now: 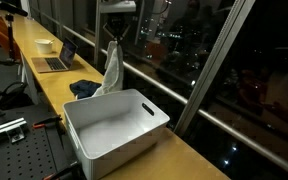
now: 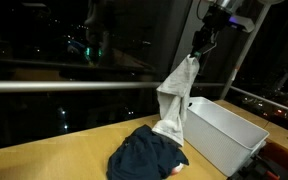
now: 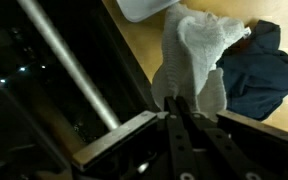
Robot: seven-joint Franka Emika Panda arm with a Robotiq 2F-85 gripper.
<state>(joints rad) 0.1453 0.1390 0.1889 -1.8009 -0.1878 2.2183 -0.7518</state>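
The gripper (image 2: pixel 198 46) is clamped on the top of the pale towel (image 2: pixel 174 100), which hangs lengthwise straight below it, its lower end reaching the dark blue cloth (image 2: pixel 144 158) just beside the white bin (image 2: pixel 222 142)

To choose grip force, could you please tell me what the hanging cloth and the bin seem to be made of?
Cloth: likely terry fabric, pale, matte; it hangs limp and looks nubbly in the wrist view. Bin: probably rigid white plastic, smooth; moulded rim, rounded corners.

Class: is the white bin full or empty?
Empty. The white bin shows a bare inside; the pale towel hangs from the gripper outside it.
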